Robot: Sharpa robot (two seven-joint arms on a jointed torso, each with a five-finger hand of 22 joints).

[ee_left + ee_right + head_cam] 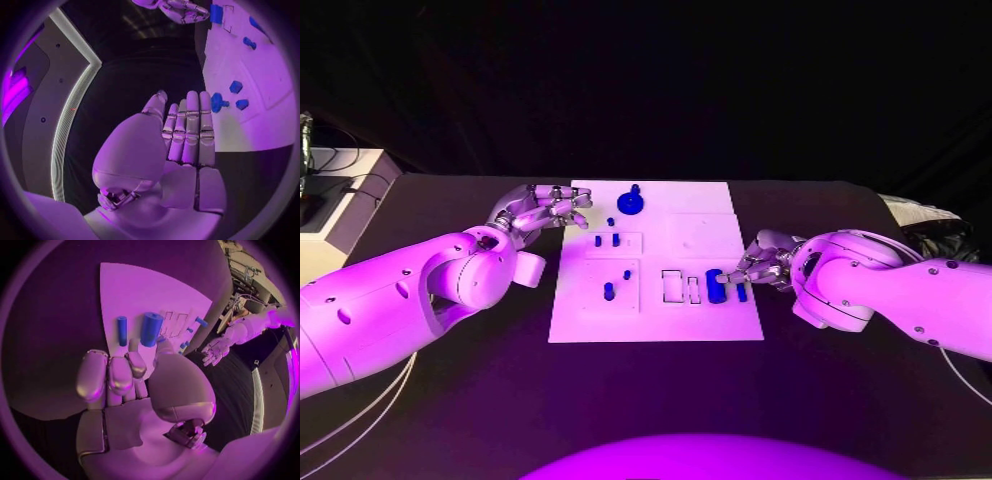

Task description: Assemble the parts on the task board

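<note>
White board (661, 320) flat mid-bench, long side running away from the robot. Blue parts on it: round knobbed piece (630, 202) at the far edge, small pegs (607, 240) in the left middle square, two pegs (609, 291) in the near-left square. On the near-right side, a thick blue cylinder (715, 286) and a thin blue rod (741, 292) beside it, just right of two outlined rectangular slots (682, 287).

Right hand (764, 262) at the board's right edge, fingertips touching or just beside the thick cylinder (150, 328). Right wrist view: fingers (111, 375) curled inward over the palm, the tips close to the cylinder and the rod (122, 330); cannot tell if it actually grips either one.

Left hand (542, 210) at the board's far-left corner, fingertips over the board's left edge. Left wrist view: fingers (190, 127) straight and together, palm flat, nothing held; blue parts (217, 102) lie on the board just past the fingertips.

Grey box with cables (336, 190) at the bench's far-left edge.
</note>
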